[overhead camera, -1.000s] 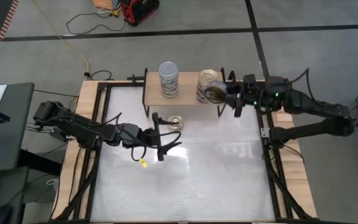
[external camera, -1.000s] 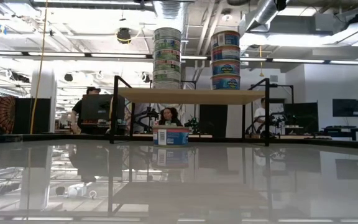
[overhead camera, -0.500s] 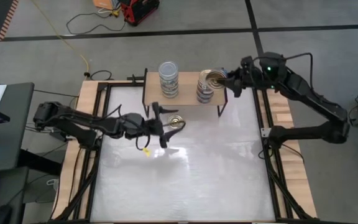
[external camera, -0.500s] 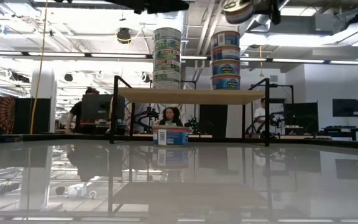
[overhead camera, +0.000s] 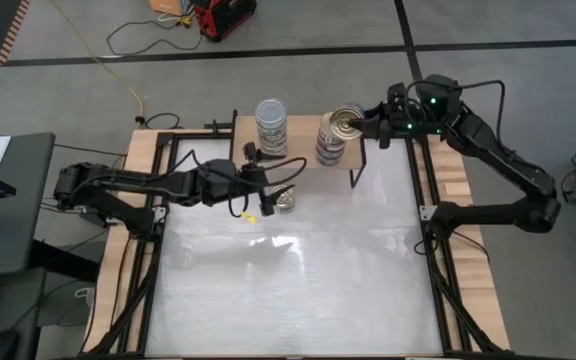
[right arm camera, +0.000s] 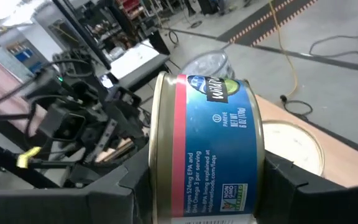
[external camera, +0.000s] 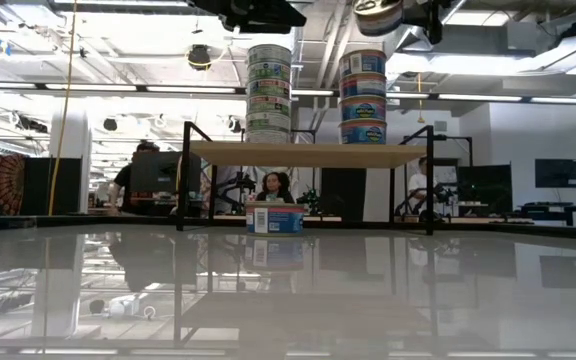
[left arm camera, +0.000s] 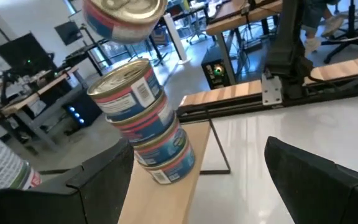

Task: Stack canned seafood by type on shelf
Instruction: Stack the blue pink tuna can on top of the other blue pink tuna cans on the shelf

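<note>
The shelf (overhead camera: 303, 150) (external camera: 303, 152) stands at the table's far edge and carries two stacks of tins: a left stack (overhead camera: 271, 127) (external camera: 269, 90) with a silver lid and a right stack (overhead camera: 328, 145) (external camera: 363, 95) (left arm camera: 148, 124) of four blue-and-red tins. My right gripper (overhead camera: 365, 125) (right arm camera: 207, 180) is shut on another blue-and-red tin (overhead camera: 346, 122) (external camera: 378, 15) (left arm camera: 123, 15) just above the right stack. One tin (overhead camera: 286, 200) (external camera: 275, 217) rests on the table in front of the shelf. My left gripper (overhead camera: 271, 185) (left arm camera: 197, 171) hangs open above that tin, empty. My right gripper pinches the blue-and-red tin between its two fingers by the lid and base, one finger on each side. The fingers come roughly level from the table's right. The tin is lifted clear, gold lid (overhead camera: 346, 122) up and slightly tilted, over the right stack's gold top (right arm camera: 294, 146).
The shelf's thin black legs (external camera: 183, 180) (external camera: 430, 185) stand on the white tabletop (overhead camera: 288, 290). Wooden rails (overhead camera: 458, 200) run along the table's sides. A yellow tag (overhead camera: 251, 215) dangles from the left arm. People sit at desks in the room beyond (external camera: 271, 187).
My right gripper carried its tin toward the far edge, from in front of the right stack to just above it. My left gripper travelled toward the far edge, from the middle of the table to over the lone tin by the shelf.
</note>
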